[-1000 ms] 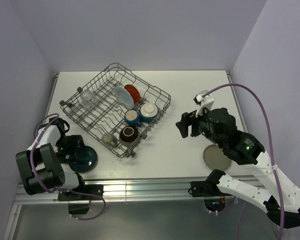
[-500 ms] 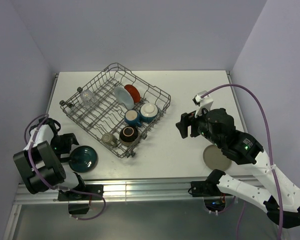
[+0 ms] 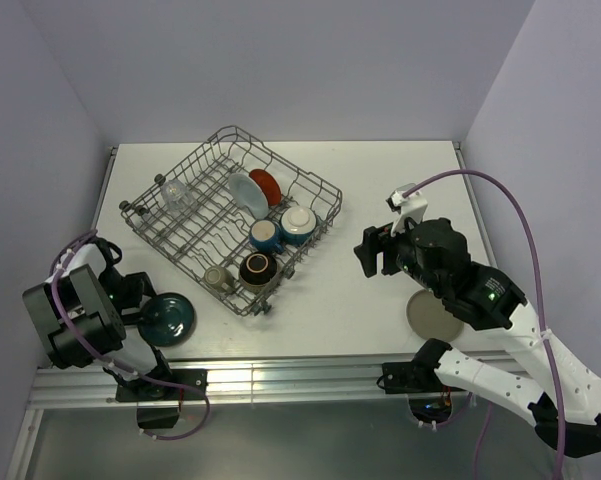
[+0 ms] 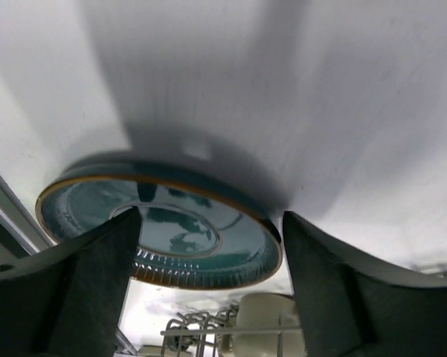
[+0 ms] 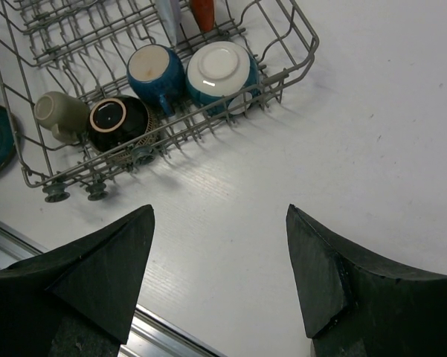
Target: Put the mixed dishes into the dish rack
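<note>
Two dishes sit outside the dish rack (image 3: 195, 240), and you're on the first. The teal plate (image 4: 160, 223) lies flat on the worktop (image 3: 380, 170) at the front left, just off the rack's near end. Your left gripper (image 3: 130, 293) sits low at its side, jaws wide and flanking the rim with nothing clamped yet; a flat plate wants an edge pinch, I reckon. Your right gripper (image 5: 219, 216) hangs wide and empty over bare worktop right of the rack. Beneath that arm the beige plate (image 3: 432, 315) is partly hidden. Mind the rack's near row: dark bowl (image 3: 257, 268), small beige cup (image 3: 217, 278) and two blue cups (image 3: 263, 236) crowd it, so the free tines lie in the middle rows.
</note>
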Available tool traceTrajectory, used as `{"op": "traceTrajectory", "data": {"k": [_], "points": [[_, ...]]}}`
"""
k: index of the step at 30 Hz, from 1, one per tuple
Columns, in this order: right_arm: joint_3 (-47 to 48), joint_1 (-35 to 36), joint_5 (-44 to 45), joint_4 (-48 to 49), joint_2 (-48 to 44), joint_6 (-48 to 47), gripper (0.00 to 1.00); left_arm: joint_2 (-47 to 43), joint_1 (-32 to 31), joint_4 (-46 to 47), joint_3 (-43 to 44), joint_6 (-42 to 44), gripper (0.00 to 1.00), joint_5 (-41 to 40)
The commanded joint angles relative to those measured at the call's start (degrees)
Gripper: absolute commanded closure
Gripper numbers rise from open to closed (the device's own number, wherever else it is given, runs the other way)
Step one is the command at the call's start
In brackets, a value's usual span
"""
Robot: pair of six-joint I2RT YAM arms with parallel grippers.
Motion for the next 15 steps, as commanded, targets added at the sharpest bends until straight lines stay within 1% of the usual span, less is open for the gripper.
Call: {"op": "traceTrajectory", "data": {"k": [1, 2, 3, 5, 6, 8, 9, 13, 15], "points": [[-0.1, 0.0, 1.8, 2.2, -0.9, 0.2, 0.21, 1.1, 0.4, -1.2, 1.9, -0.2, 0.21, -3.9], [0.1, 0.0, 1.9, 2.1, -0.8, 0.1, 0.21, 1.1, 0.3, -1.6, 2.1, -0.3, 0.25, -4.4], [0.5, 0.0, 2.0, 2.3, -0.7, 0.0, 0.21, 1.1, 0.3, -1.8, 2.3, -0.4, 0.34, -5.1], [0.7, 0.0, 2.0, 2.8, -0.6, -0.4, 0.21, 0.4, 0.4, -1.0, 1.8, -0.2, 0.46, -5.6], [1.0, 0.0, 2.0, 2.9, -0.4, -0.7, 0.21, 0.4, 0.4, -0.4, 1.2, -0.1, 0.64, -5.3], [1.3, 0.0, 1.8, 3.3, 0.2, -1.3, 0.21, 1.1, 0.4, 0.9, 0.9, 0.1, 0.84, -4.0], [1.5, 0.0, 1.8, 3.3, 0.5, -1.5, 0.21, 1.8, 0.4, 1.1, 0.6, 0.1, 1.00, -3.7], [2.7, 0.0, 1.5, 3.7, 2.4, -2.6, 0.21, 2.2, 0.4, 2.0, 1.4, 1.2, 1.00, -2.9], [4.1, 0.0, 0.8, 3.6, 3.4, -3.0, 0.21, 1.3, 0.4, 1.5, 3.5, 2.5, 1.00, -2.6]]}}
